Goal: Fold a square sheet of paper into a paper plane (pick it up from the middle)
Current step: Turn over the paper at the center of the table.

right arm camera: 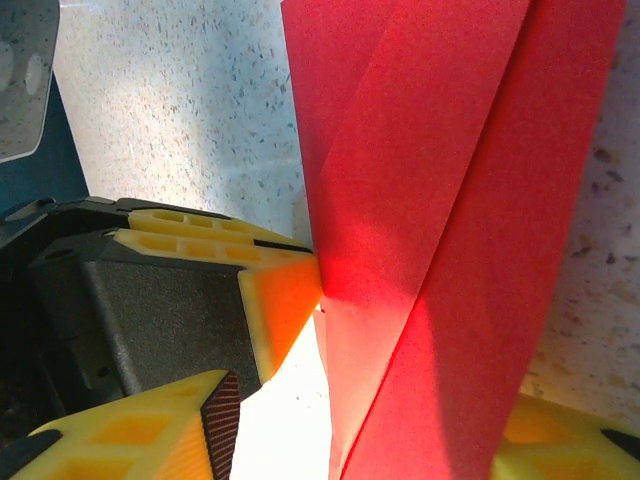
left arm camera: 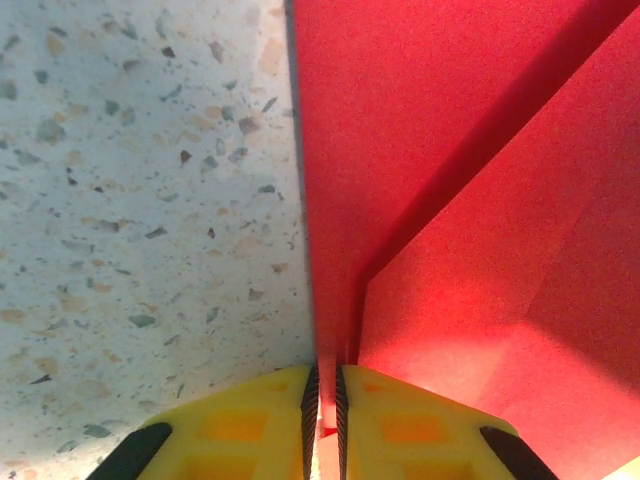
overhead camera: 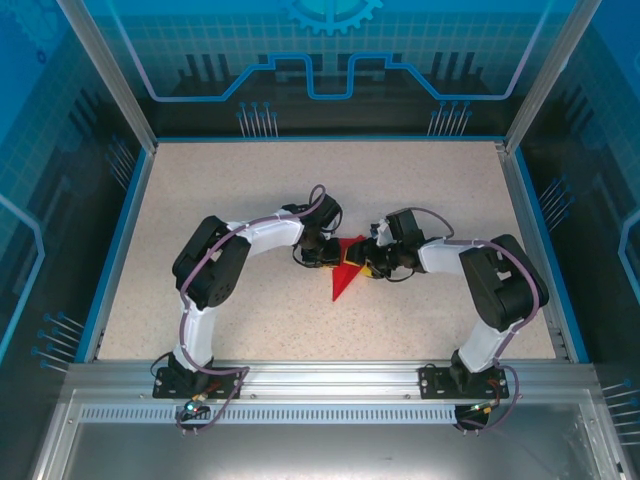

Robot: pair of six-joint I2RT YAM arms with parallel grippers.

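The square sheet of paper (overhead camera: 345, 272) is bright red and folded into a pointed wedge, its tip toward the near edge. It lies at the table's middle, between both arms. My left gripper (overhead camera: 325, 252) is shut on one folded edge of the sheet (left arm camera: 450, 200). In the left wrist view its yellow jaws (left arm camera: 325, 400) pinch a thin red strip. My right gripper (overhead camera: 372, 262) stands open around the sheet (right arm camera: 450, 200) from the other side. Its fingers (right arm camera: 205, 430) are wide apart, with the paper rising between them. The left gripper's yellow fingertips (right arm camera: 280, 290) touch the paper's edge in the right wrist view.
The speckled beige table (overhead camera: 250, 190) has a blue rim (overhead camera: 115, 250) and dark, blue-patterned enclosure walls on three sides. An aluminium rail (overhead camera: 330, 375) carries both arm bases at the near edge. Bare tabletop (left arm camera: 130, 200) lies left of the paper.
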